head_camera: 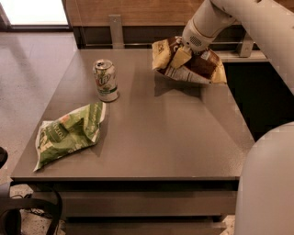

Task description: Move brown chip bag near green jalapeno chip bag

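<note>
The brown chip bag (198, 67) hangs crumpled just above the far right part of the bench (174, 137), its shadow on the surface below. The end effector (180, 56) is clamped on the bag's upper left part, gripping it. A green-and-white soda can (105, 80) stands upright far left. The green jalapeno chip bag (69, 133) lies flat at the near left, well apart from the brown one.

table (156, 137): grey-brown flat top, lower shelf under the front edge
floor (27, 78): pale speckled, glossy, left of table
back wall (138, 11): brown wood panel
window (34, 11): top left, bright daylight
post (115, 30): grey metal upright behind table
</note>
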`<act>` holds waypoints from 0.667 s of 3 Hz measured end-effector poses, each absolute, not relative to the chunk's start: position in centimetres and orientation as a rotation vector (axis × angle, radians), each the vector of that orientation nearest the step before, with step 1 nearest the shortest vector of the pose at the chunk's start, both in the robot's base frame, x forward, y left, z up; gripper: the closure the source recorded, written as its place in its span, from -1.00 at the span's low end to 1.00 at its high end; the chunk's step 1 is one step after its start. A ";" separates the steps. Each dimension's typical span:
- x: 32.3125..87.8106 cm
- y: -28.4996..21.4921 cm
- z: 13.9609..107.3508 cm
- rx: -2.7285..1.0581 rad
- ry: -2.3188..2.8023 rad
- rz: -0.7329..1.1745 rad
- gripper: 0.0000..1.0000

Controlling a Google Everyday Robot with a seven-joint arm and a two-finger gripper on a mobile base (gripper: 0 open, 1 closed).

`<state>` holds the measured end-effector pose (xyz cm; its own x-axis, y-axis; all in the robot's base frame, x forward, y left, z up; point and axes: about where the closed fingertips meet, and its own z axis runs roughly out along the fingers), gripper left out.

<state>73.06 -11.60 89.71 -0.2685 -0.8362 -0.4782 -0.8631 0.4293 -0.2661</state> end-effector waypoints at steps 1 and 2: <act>73.1 -11.6 89.7 -1.428 2.130 0.063 1.00; 70.6 -12.4 92.4 -1.378 2.159 -0.041 1.00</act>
